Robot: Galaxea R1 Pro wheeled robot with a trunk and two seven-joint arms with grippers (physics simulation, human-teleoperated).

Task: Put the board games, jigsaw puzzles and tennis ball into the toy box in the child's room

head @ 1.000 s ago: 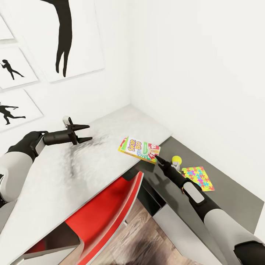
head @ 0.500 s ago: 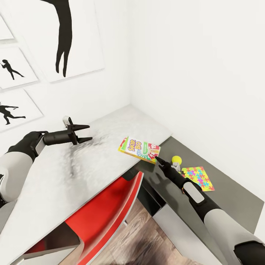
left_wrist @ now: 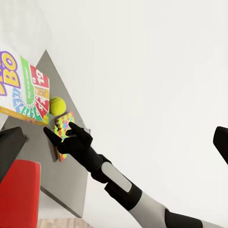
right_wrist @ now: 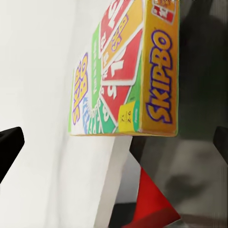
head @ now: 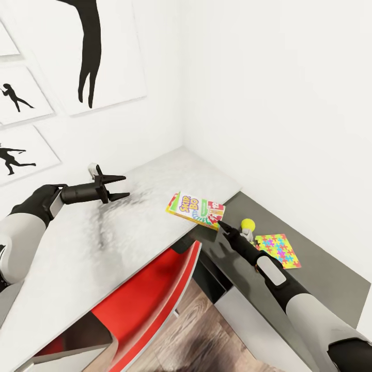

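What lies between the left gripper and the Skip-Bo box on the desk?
Nothing: in the head view only bare pale desk top separates the open left gripper from the Skip-Bo box, which overhangs the desk's edge.

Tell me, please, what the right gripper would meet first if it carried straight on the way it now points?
Most likely the SKIP BO board game: the right gripper points at its near corner, which overhangs the table edge. The gap looks small, though depth is uncertain.

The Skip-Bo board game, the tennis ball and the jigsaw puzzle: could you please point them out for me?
Skip-Bo board game (head: pixel 195 209), head view, on its printed top face.
Tennis ball (head: pixel 248 225), head view, on the ball's centre.
Jigsaw puzzle (head: pixel 281 250), head view, mid-sheet on its coloured pieces.
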